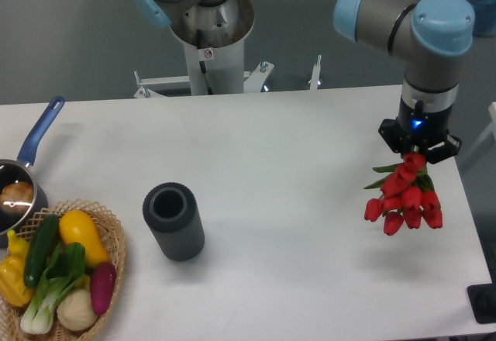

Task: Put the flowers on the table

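A bunch of red tulips (404,200) with green leaves hangs head-down from my gripper (416,155) at the right side of the white table (294,201). The gripper is shut on the stems, which are mostly hidden between the fingers. The flowers hang a little above the table top; a faint shadow lies below them. A dark grey cylindrical vase (173,221) stands upright left of the table's middle, well apart from the flowers.
A wicker basket (116,236) with vegetables sits at the front left corner. A blue-handled pan (23,174) lies at the left edge. The arm's base (209,31) stands behind the table's far edge. The table's right edge is close to the flowers.
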Robot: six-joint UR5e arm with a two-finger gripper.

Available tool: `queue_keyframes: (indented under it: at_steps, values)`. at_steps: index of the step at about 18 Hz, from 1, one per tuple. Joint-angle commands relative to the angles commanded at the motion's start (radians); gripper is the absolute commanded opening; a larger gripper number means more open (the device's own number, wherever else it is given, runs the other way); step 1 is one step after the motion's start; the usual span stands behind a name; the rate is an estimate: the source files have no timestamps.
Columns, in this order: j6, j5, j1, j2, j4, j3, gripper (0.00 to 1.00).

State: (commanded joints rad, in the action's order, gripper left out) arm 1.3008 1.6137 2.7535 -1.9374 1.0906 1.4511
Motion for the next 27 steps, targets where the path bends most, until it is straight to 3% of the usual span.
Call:
queue_keyframes:
  at_steps: [5, 8, 18, 21, 22, 23, 24, 27]
  values:
    - [-0.021, 0.005, -0.049, -0.002, 0.003, 0.02, 0.02]
    - [-0.055, 0.003, -0.08, 0.008, 0.002, 0.07, 0.02]
    - [-0.081, 0.003, -0.161, 0.009, 0.002, 0.17, 0.21]
    - [-0.083, 0.002, -0.172, 0.006, -0.003, 0.19, 0.42]
    - [-0.084, 0.002, -0.172, 0.006, -0.005, 0.19, 0.58]
    - [-0.083, 0.002, -0.172, 0.008, -0.006, 0.192, 0.88]
    - [-0.083, 0.003, -0.172, 0.008, -0.009, 0.192, 1.0]
    - [-0.08, -0.008, -0.161, 0.009, -0.017, 0.189, 1.0]
